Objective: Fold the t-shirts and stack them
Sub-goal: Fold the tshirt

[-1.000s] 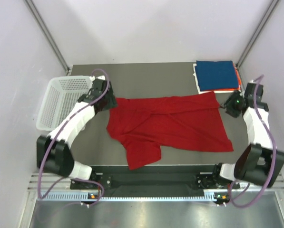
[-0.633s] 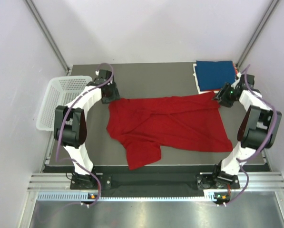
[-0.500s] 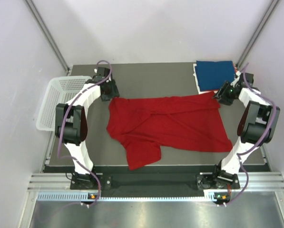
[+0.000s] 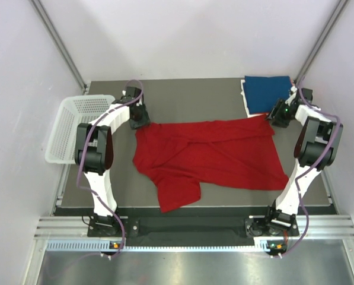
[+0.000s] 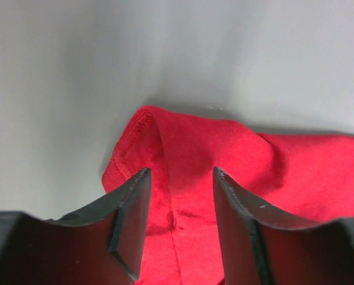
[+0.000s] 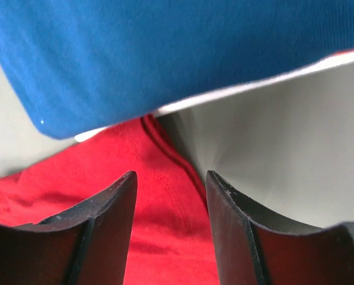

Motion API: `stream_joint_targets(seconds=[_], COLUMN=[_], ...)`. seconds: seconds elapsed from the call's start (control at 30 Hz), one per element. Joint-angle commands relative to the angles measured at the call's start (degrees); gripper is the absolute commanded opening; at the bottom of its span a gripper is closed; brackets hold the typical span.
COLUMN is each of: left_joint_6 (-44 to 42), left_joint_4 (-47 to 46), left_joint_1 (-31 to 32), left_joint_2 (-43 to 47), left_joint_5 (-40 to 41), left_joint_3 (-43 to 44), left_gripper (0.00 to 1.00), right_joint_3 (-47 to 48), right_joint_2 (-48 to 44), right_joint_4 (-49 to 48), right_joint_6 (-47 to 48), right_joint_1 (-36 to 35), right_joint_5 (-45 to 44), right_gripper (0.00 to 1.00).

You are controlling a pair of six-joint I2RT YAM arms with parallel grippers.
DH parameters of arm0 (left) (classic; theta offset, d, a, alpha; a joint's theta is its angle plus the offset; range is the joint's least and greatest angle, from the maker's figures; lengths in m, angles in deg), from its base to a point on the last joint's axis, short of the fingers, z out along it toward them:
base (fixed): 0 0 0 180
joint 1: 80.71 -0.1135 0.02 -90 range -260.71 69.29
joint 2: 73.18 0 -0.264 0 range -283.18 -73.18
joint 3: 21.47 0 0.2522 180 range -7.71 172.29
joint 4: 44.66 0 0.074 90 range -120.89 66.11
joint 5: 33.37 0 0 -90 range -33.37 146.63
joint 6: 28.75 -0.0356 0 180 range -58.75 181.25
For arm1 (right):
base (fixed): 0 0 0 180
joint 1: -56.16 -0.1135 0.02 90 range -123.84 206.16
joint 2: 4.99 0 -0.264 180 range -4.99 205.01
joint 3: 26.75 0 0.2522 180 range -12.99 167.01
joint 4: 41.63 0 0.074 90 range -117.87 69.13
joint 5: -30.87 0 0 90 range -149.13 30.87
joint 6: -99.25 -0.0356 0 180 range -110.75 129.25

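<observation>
Jaws parted and clasping nothing, left gripper [image 5: 178,178] and right gripper [image 6: 171,178] straddle far corners of the red t-shirt [image 4: 212,154].

Left arm [image 4: 108,117]: white shells, black joints | right arm [image 4: 318,142]: same white and black, small green light | cables [image 4: 135,83]: purple, looping along both arms | fingers [image 5: 129,219]: matte black, wedge-shaped, bevelled edges

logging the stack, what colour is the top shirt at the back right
The top folded shirt is dark blue, clearest in the top external view.
</observation>
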Motion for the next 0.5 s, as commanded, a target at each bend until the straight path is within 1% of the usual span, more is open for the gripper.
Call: stream_joint_targets(seconds=[0.0, 0.1, 0.13, 0.2, 0.23, 0.27, 0.3, 0.37, 0.4, 0.43, 0.47], left_joint_6=[-0.16, -0.07, -0.07, -0.16, -0.16, -0.34, -0.69, -0.78, -0.69, -0.60, -0.34], left_joint_4=[-0.22, -0.13, -0.22, -0.66, -0.75, -0.66, -0.57, 0.04, 0.30, 0.57, 0.66], left_joint_1=[-0.09, -0.09, -0.09, -0.18, -0.18, -0.18, -0.18, -0.35, -0.53, -0.62, -0.71], left_joint_2=[-0.86, -1.47, -1.56, -1.56, -1.56, -1.56, -1.56, -1.56, -1.48, -1.56, -1.48], left_joint_5=[1.20, 1.11, 1.20, 1.20, 1.37, 1.72, 2.25, 3.30, 3.66, 4.01, 4.71], left_joint_3=[-0.04, 0.14, -0.04, 0.14, 0.31, 0.40, 0.75, 1.19, 1.54, 1.63, 1.81], left_gripper=[0.49, 0.45, 0.36, 0.24, 0.11, 0.06, 0.00, 0.00, 0.00, 0.00, 0.00], right_joint_3=[3.51, 3.34, 3.25, 2.81, 2.46, 2.02, 1.67, 1.14, 0.88, 0.53, -0.61], right_joint_2=[1.33, 2.30, 2.83, 3.01, 3.01, 3.10, 3.18, 3.10, 2.92, 2.75, 2.48], right_joint_4=[-2.64, -4.75, -5.27, -5.89, -6.15, -6.94, -7.21, -7.47, -7.74, -7.91, -9.22], right_joint_6=[1.56, 0.42, -0.36, -1.07, -1.68, -2.04, -2.39, -3.36, -4.32, -4.85, -5.46], right_joint_1=[0.14, 0.06, -0.03, 0.06, 0.06, 0.06, 0.06, 0.14, 0.23, 0.32, 0.41], right_joint_5=[0.24, 3.31, 3.75, 3.14, 2.88, 2.53, 2.09, 0.25, -0.98, -1.77, -2.48], right_gripper=[0.51, 0.50, 0.48, 0.43, 0.41, 0.38, 0.29, 0.17, 0.04, 0.00, 0.00])
